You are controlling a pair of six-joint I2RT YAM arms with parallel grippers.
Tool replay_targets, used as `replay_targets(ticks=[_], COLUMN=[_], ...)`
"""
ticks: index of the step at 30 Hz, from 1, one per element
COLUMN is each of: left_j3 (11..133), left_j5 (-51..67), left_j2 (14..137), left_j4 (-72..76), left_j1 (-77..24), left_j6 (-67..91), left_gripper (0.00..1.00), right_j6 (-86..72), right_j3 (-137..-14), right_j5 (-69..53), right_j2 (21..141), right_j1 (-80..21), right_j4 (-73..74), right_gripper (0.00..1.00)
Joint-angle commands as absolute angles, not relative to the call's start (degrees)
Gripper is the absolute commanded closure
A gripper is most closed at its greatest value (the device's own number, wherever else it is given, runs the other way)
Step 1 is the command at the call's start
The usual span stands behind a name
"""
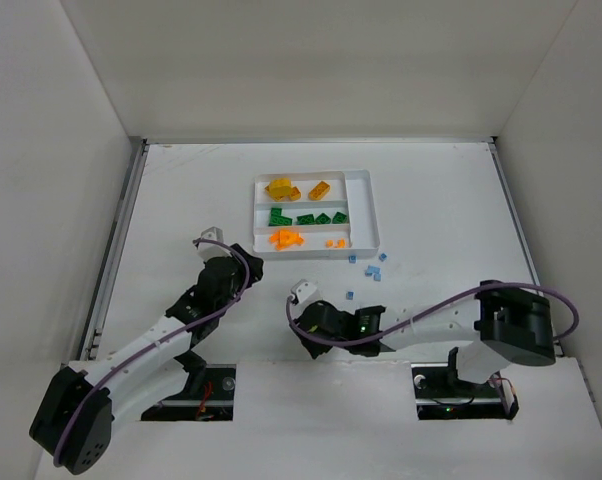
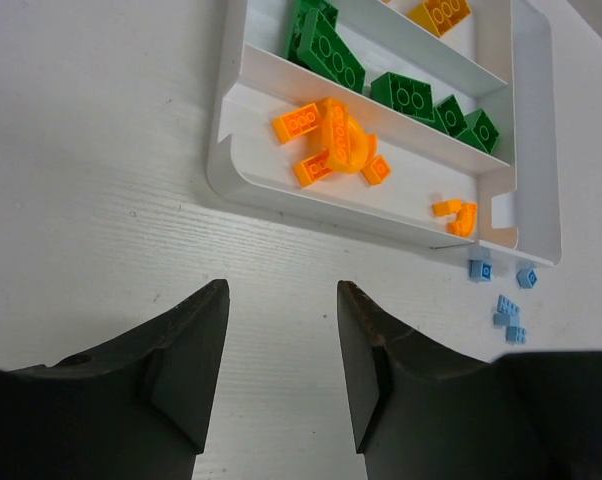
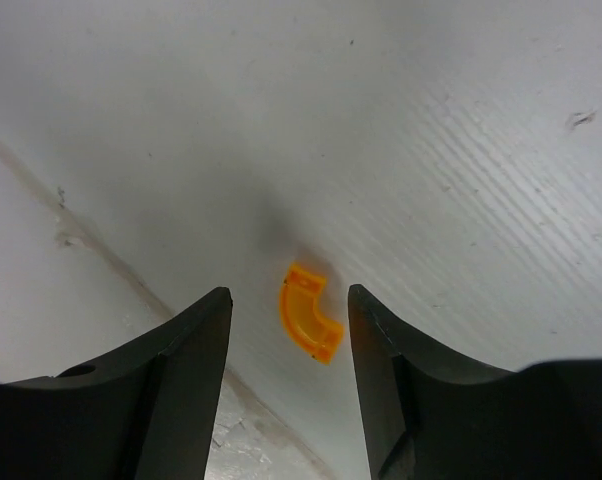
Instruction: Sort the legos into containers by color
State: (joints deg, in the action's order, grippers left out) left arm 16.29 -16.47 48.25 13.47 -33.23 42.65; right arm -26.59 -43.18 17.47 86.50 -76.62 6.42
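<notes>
Bright, even light is falling from above, washing the white table point(image 1: 181, 200) nearly flat. In the wrist views the dark fingers point(image 2: 171, 375) are looking slightly soft, and a faint grey shadow is lying beside the orange curved piece point(image 3: 309, 322).

Left tool point(image 2: 281, 300) about half open; right tool point(image 3: 289, 300) likewise, aimed downward.

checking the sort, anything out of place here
An orange curved piece lies on the table between the right gripper's open fingers, outside the white tray; pale blue pieces also sit loose beside its corner.
</notes>
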Motion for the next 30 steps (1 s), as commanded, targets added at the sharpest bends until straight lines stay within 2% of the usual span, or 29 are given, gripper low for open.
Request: replay_targets(ticks=[1, 4, 10, 12, 17, 23, 30], left_j3=[15.90, 15.56, 15.12, 14.85, 15.82, 16.61, 16.44], left_j5=[-16.08, -16.00, -15.82, -16.00, -15.73, -15.91, -16.79], left_j2=[48.25, 47.38, 47.20, 47.28, 47.64, 48.17, 48.08], left_j4=[14.77, 14.59, 14.41, 14.85, 14.67, 15.20, 15.73], left_j1=[-32.56, -32.47, -31.33, -31.24, -31.68, -34.05, -39.50], left_j6=[42.98, 42.89, 43.15, 43.33, 43.24, 43.24, 44.03], left_gripper=[0.55, 0.55, 0.55, 0.55, 0.56, 0.56, 0.60], right_j6=[-25.75, -25.40, -26.19, -26.54, -25.67, -20.75, -19.07], right_j3=[-47.28, -48.43, -48.08, -47.64, -47.46, -50.44, -61.51], right_j5=[16.00, 16.43, 19.24, 20.30, 21.71, 21.01, 20.92], right_j2=[89.73, 91.75, 92.72, 92.20, 87.72, 83.85, 92.79], right_j1=[-76.60, -77.12, -77.21, -77.21, -75.90, -65.54, -52.61], right_j4=[7.73, 8.96, 10.37, 10.11, 8.01, 0.37, -4.39], right_gripper=[0.44, 0.49, 0.73, 0.78, 0.79, 0.80, 0.79])
